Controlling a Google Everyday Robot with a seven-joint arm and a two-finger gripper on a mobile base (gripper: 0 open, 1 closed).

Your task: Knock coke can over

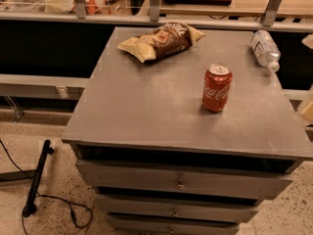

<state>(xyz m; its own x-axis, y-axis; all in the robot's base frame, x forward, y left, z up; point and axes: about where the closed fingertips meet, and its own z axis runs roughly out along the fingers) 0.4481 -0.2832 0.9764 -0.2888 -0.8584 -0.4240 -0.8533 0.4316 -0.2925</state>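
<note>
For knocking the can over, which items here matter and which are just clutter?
Job: coke can, upright on the cabinet top; gripper, a sliver at the right edge, apart from it.
Lying about: chip bag; water bottle on its side; floor cable.

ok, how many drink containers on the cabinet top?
2. The coke can stands upright right of centre; a water bottle lies at the back right edge. Pincer barely shows at the frame's right edge. Nothing seems to hide more.

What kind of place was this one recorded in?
Probably a lab or workshop: grey drawer cabinet, speckled floor with a loose cable, workbench behind. The coke can stands upright on the cabinet; the hand shows at the right edge.
</note>
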